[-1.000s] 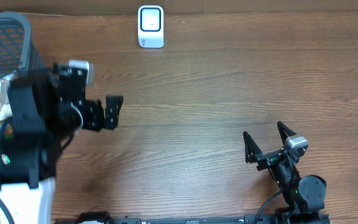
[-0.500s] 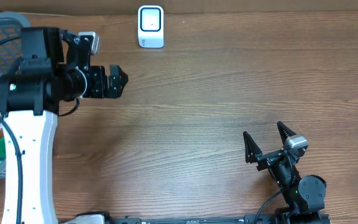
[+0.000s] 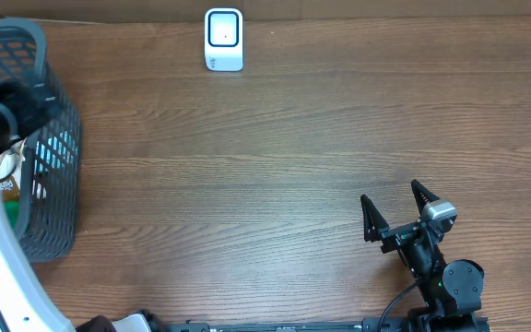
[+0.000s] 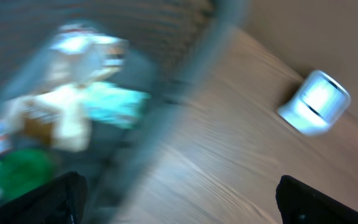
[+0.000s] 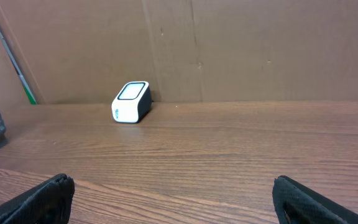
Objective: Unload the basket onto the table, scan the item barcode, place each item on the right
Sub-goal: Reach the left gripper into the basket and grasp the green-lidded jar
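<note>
A wooden table (image 3: 275, 138) with brown grain running left to right fills nearly the whole overhead frame. Behind its far edge, a plain brown board wall (image 5: 229, 50) with vertical seams fills the upper half of the right wrist view. The light is soft and even.

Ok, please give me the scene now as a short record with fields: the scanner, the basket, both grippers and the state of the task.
scanner: white, at the far edge of the table, nothing held in front of it
basket: grey mesh, at the left edge, with packaged items inside, too blurred to name
left gripper: open, empty, over the basket rim
right gripper: open, empty, near right side, touching nothing
task: no item picked up yet
</note>
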You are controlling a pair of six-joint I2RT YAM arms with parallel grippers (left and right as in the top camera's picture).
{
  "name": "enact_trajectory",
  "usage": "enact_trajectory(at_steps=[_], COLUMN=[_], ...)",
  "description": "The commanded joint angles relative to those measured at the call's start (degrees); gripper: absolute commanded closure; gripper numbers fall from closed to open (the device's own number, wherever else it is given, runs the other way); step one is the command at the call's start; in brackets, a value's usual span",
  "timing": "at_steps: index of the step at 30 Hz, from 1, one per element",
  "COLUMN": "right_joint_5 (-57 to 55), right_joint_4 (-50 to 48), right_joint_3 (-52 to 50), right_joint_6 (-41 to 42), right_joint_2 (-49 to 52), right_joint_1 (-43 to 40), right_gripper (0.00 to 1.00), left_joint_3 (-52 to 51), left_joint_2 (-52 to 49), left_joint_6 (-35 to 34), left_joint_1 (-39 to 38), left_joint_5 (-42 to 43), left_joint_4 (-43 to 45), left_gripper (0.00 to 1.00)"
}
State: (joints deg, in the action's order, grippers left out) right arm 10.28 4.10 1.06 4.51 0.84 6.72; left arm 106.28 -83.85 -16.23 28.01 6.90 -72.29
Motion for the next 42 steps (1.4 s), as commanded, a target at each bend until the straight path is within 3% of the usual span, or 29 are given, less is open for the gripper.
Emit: enact_trajectory(at_steps=[1,5,11,24,34,42], right_joint_5=[0.3,0.3,0.3,0.3,0.3,0.3], right_joint_4=[-0.3,-0.3,-0.3,-0.3,-0.3,-0.3], right_joint_3=[-0.6,-0.6,-0.6,-0.6,-0.6,-0.6], right_joint_6=[-0.1,-0.1,-0.1,-0.1,-0.1,-0.1], right_joint_2=[-0.7,-0.7,-0.7,-0.7,-0.7,-0.7], right_joint_1=[-0.3,-0.3,-0.3,-0.3,-0.3,-0.3], right_gripper=[0.0,0.0,0.0,0.0,0.0,0.0], left_joint_3=[1.0,0.7,-1.4,-8.5,-19.4,-24.0], left_joint_2=[-0.1,-2.8,-9.4,-20.1,-20.3,-20.3], left_joint_6=[-5.6,-9.4,-9.7,-9.5,-7.9,-2.7], left_joint_1=[5.7,11.1,16.2,17.1,17.1,17.1], left_joint_5=[-8.1,-9.0,-9.0,-17.2,-17.6,-15.5], left_joint_4=[-0.8,-2.7,-4.9,-6.6,2.3,9.0], left_gripper=[0.0,0.0,0.0,0.0,0.01,0.0])
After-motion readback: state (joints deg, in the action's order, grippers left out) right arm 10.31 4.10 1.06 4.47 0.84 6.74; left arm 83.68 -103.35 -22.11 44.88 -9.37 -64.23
